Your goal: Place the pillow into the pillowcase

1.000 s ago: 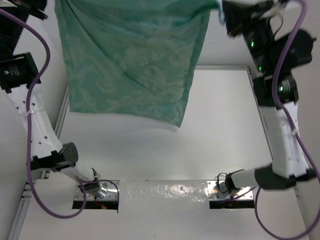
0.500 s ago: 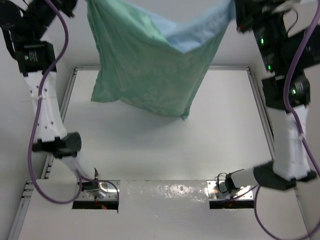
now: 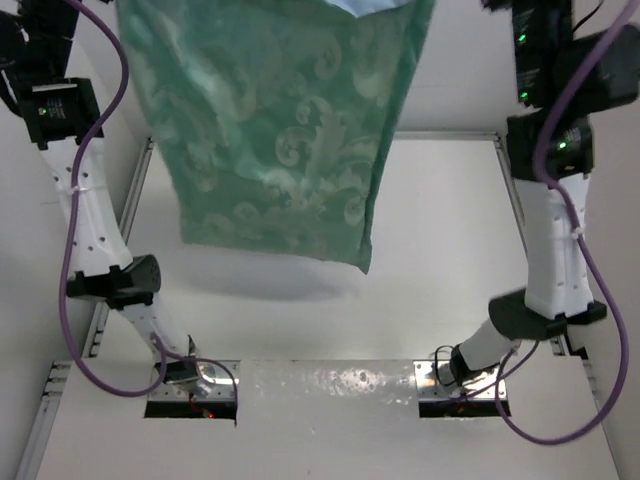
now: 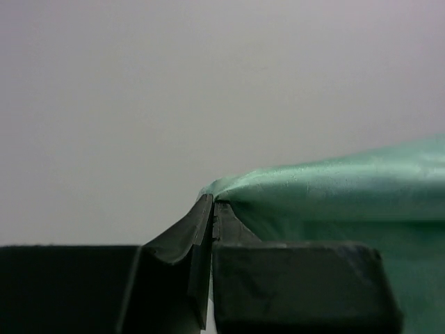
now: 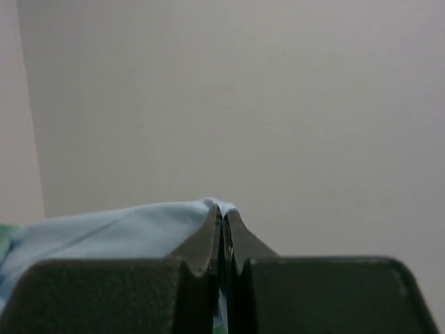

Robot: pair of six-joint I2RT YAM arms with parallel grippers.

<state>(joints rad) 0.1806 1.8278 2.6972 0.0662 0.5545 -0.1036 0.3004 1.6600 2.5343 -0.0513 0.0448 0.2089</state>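
The pillowcase [image 3: 280,130] hangs high over the table, its mint green swirl face toward the top camera, a strip of light blue at its top edge. Both arms reach up past the top of that view, so the grippers do not show there. In the left wrist view my left gripper [image 4: 213,203] is shut on a green corner of the pillowcase [image 4: 334,188]. In the right wrist view my right gripper [image 5: 222,210] is shut on a light blue corner of the pillowcase [image 5: 118,226]. The pillow is out of view.
The white table [image 3: 440,250] lies under the hanging cloth, with a metal rail [image 3: 125,225] along its left side and another on the right. The two arm bases [image 3: 190,385] sit at the near edge.
The pillowcase has swung closer to the camera and hangs longer and wider, with the green face filling more of the view. Both arms have shifted and the right one reaches higher.
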